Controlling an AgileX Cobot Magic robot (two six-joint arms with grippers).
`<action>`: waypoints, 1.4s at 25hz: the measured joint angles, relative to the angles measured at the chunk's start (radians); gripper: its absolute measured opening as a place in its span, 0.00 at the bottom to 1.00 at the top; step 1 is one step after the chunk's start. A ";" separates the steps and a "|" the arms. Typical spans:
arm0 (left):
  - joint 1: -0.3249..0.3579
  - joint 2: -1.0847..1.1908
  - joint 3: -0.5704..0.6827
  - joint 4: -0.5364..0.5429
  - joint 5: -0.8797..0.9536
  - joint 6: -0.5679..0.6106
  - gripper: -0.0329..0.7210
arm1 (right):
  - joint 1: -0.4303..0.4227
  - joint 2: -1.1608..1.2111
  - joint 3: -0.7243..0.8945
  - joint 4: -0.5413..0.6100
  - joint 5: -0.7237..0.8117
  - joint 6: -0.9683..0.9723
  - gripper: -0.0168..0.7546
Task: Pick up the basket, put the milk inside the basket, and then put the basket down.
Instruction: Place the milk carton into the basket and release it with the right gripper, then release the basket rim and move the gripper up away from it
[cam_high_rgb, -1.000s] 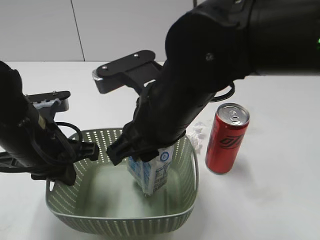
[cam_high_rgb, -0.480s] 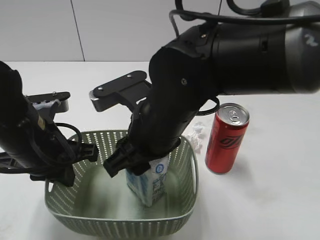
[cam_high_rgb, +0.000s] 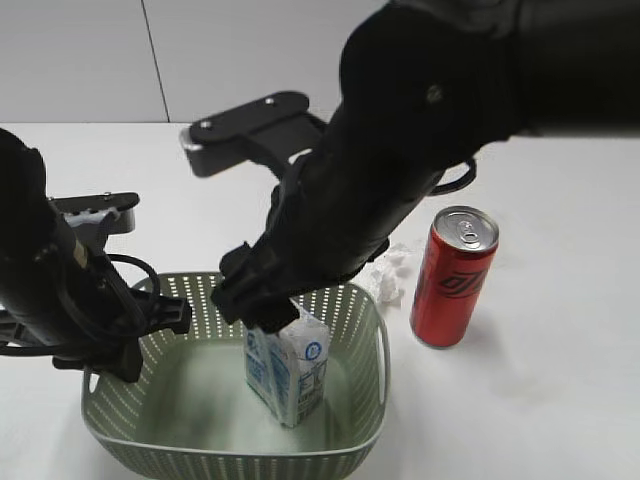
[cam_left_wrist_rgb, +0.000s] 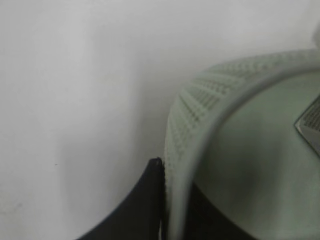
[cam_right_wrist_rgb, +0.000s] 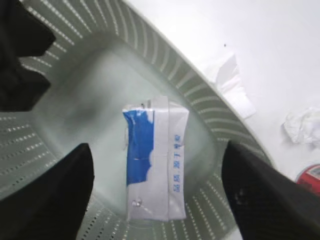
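The pale green basket (cam_high_rgb: 362, 335) sits low in the exterior view. My left gripper (cam_high_rgb: 118, 352) is shut on its left wall. In the left wrist view, the rim (cam_left_wrist_rgb: 200, 95) runs between the two black fingers of the left gripper (cam_left_wrist_rgb: 172, 205). The white and blue milk carton (cam_high_rgb: 292, 372) stands inside the basket, tilted slightly. My right gripper (cam_right_wrist_rgb: 156, 160) hangs open above the carton (cam_right_wrist_rgb: 152, 165), with a finger far out on each side and not touching it. In the exterior view the right arm hides the right gripper's jaws.
A tall red drink can (cam_high_rgb: 452, 277) stands right of the basket, and its edge shows in the right wrist view (cam_right_wrist_rgb: 311, 175). Crumpled white tissue (cam_high_rgb: 390, 268) lies between the can and the basket, also visible in the right wrist view (cam_right_wrist_rgb: 304, 125). The table is white.
The right gripper lowered the milk to the basket floor, let go and rose. The basket and left gripper shifted slightly down and left.
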 joint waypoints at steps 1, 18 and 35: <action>0.000 0.000 0.000 -0.002 0.000 0.000 0.05 | 0.000 -0.030 0.000 -0.009 0.000 0.000 0.83; 0.000 -0.037 0.000 -0.039 0.003 0.000 0.05 | -0.542 -0.250 0.000 -0.063 0.086 -0.130 0.82; 0.000 -0.037 0.000 -0.038 0.025 0.000 0.05 | -0.860 -0.320 0.065 0.001 0.282 -0.279 0.80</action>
